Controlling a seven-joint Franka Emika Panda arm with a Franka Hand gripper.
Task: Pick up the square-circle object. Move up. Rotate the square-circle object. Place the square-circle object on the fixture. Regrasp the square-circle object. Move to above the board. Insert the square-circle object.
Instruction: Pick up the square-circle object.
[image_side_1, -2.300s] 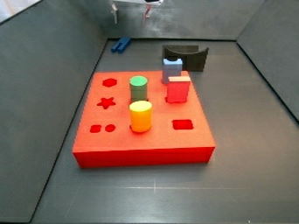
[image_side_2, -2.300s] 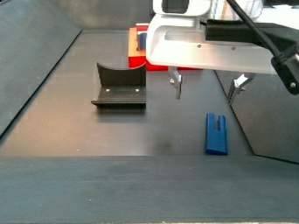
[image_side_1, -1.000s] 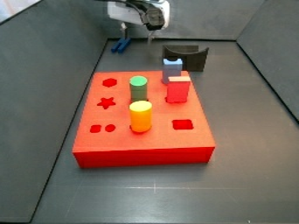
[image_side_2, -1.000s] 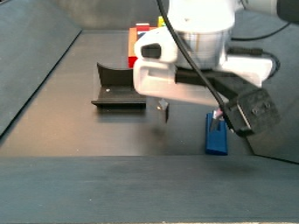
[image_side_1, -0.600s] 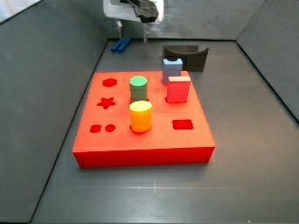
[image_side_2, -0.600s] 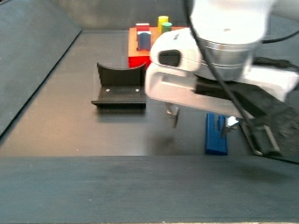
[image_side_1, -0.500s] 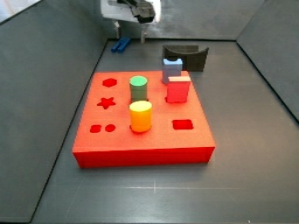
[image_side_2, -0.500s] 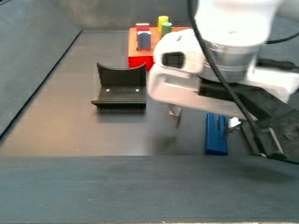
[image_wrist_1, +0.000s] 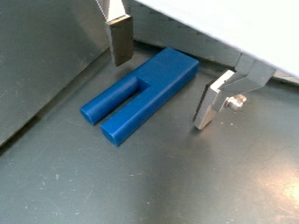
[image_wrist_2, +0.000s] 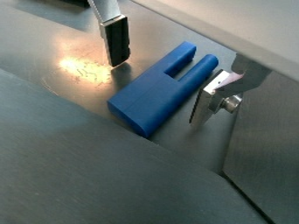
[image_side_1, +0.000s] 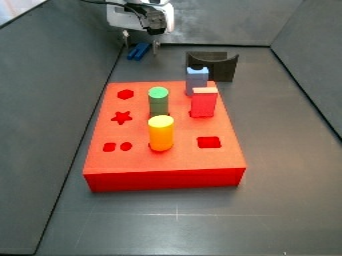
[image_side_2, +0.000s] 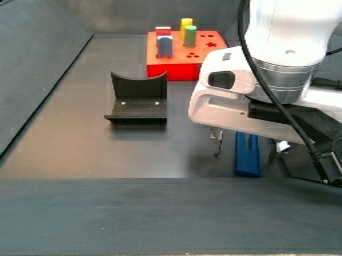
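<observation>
The board (image_side_1: 160, 140) is the biggest thing here, a flat red block in the middle of the dark floor, carrying a green peg (image_side_1: 158, 100), a yellow peg (image_side_1: 160, 132) and a red peg (image_side_1: 203, 101), with a pale blue white-topped piece (image_side_1: 197, 72) at its far edge. In a side view its hexagon, star, square and 2 small holes show on the top face. The fixture (image_side_2: 135, 98) stands on the floor just beyond the board's far edge, well apart from the arm. The gripper (image_wrist_1: 163, 77) is down low over the floor near the side wall, its 2 silver fingers (image_wrist_1: 121, 39) spread apart on either side of the square-circle object (image_wrist_1: 140, 94). That small dark blue piece lies flat on the floor between the plates, its 2 prongs side by side, and in both wrist views neither finger touches it.
</observation>
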